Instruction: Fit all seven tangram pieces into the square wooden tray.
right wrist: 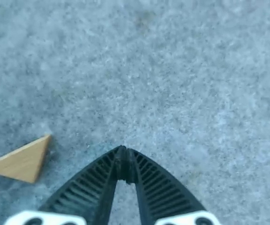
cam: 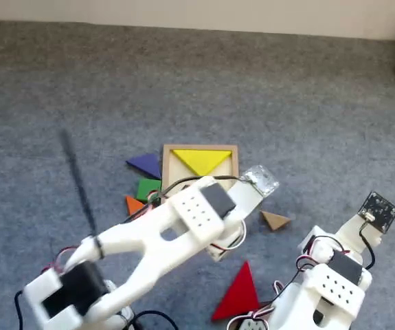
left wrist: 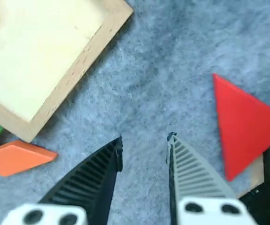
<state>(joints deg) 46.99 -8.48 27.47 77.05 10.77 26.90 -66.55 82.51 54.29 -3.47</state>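
The square wooden tray (cam: 200, 148) lies mid-table with a yellow triangle (cam: 200, 160) inside it. Beside the tray rest a blue piece (cam: 144, 163), a green piece (cam: 148, 188) and an orange piece (cam: 134, 204). A tan triangle (cam: 275, 220) and a red triangle (cam: 240, 292) lie nearer the arms. My left gripper (left wrist: 145, 139) hangs open over bare carpet, between the tray corner (left wrist: 78, 70), the orange piece (left wrist: 15, 157) and the red triangle (left wrist: 245, 126). My right gripper (right wrist: 125, 154) is shut on nothing, above carpet close to the tan triangle (right wrist: 22, 161).
Grey carpet covers the whole table. The left arm (cam: 163, 237) stretches across the tray's near edge and hides part of it. The right arm's base (cam: 331, 285) sits at the front right. A pale wall runs along the far edge.
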